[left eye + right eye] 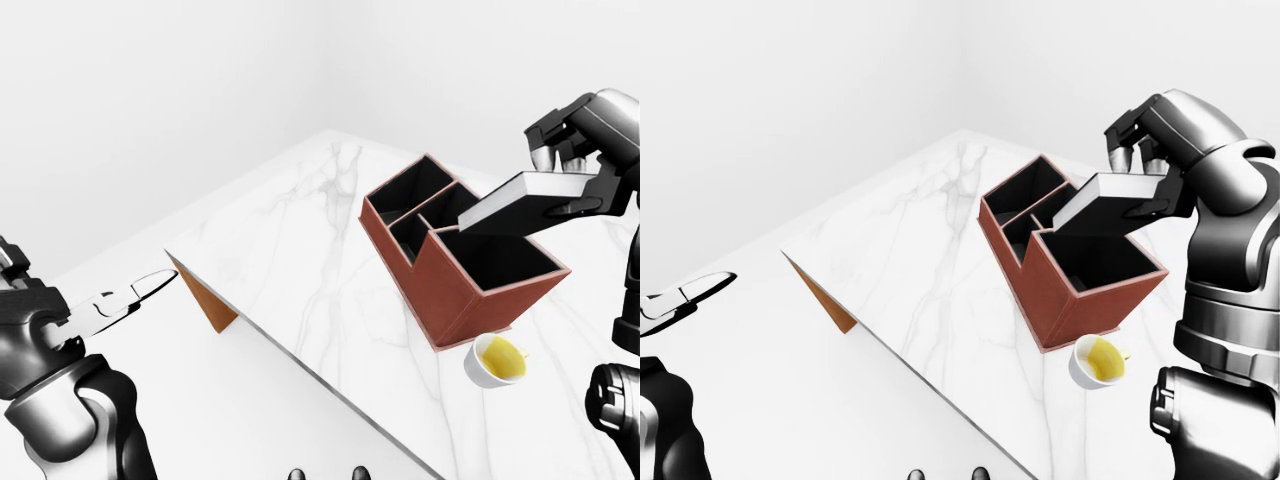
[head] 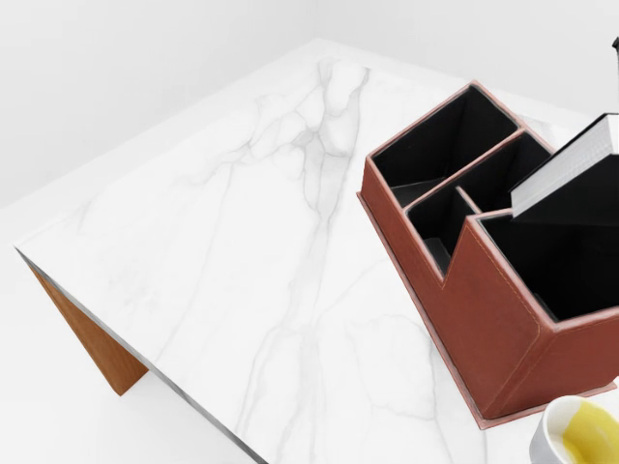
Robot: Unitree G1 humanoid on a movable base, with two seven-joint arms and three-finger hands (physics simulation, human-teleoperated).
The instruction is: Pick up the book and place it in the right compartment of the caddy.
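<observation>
- A white marble table top with grey veins is seen.
- A brown wooden support is shown beneath it.
- Plain white walls are evenly lit.

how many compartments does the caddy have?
4 visible in the brown leather caddy: one long, top left in the head view; two smaller ones beside it; a large one lower right, under the black book in the right hand. The book may hide more.

marble table, caddy, cup
</observation>
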